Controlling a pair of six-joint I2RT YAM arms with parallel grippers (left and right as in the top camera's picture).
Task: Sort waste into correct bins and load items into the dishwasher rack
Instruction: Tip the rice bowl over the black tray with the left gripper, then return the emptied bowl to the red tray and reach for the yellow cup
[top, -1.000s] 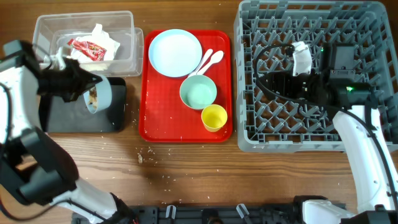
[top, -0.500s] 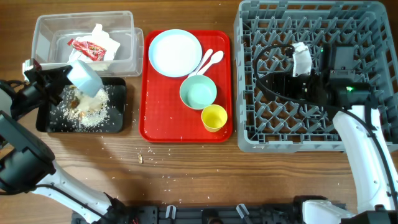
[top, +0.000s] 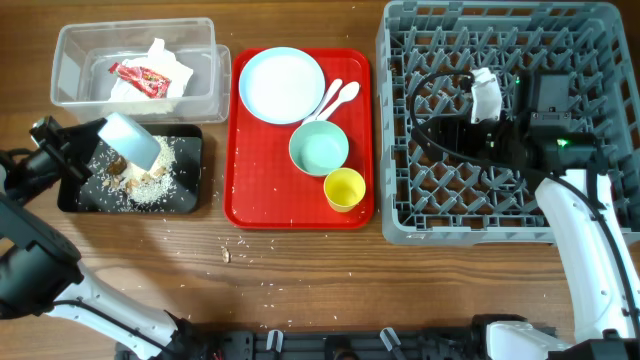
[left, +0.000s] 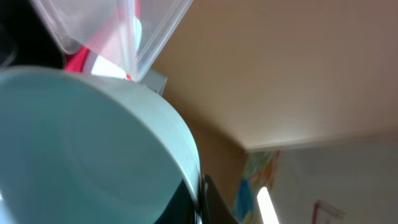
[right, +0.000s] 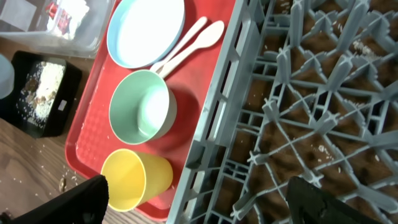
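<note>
The grey dishwasher rack (top: 480, 232) takes up the right side of the wooden table (top: 320, 290). The right gripper (top: 432, 134) hovers above the rack's left half; in the right wrist view its 2 fingers (right: 84, 198) are spread wide with nothing between them.

The red tray (top: 270, 180) sits just left of the rack. On it are 1 pale blue plate (top: 281, 85) at the back, a white fork and spoon (top: 338, 96) lying side by side at the plate's right edge, 1 pale blue bowl (top: 319, 148) upright below them, and a yellow cup (top: 344, 189) touching that bowl, standing upright with its mouth facing up.

To the tray's left, the clear tub (top: 205, 70) holds the red wrapper (top: 140, 75) and crumpled white paper (top: 165, 60). In front of the tub, the black tray (top: 188, 195) carries a heap of beige food scraps (top: 140, 180).

The left gripper (top: 98, 148) pinches the rim of the second bowl (top: 130, 138), held tipped over above the black tray. In the left wrist view this bowl's inside fills most of the picture.

A few loose crumbs (top: 232, 254) lie on the table in front of the red tray.
</note>
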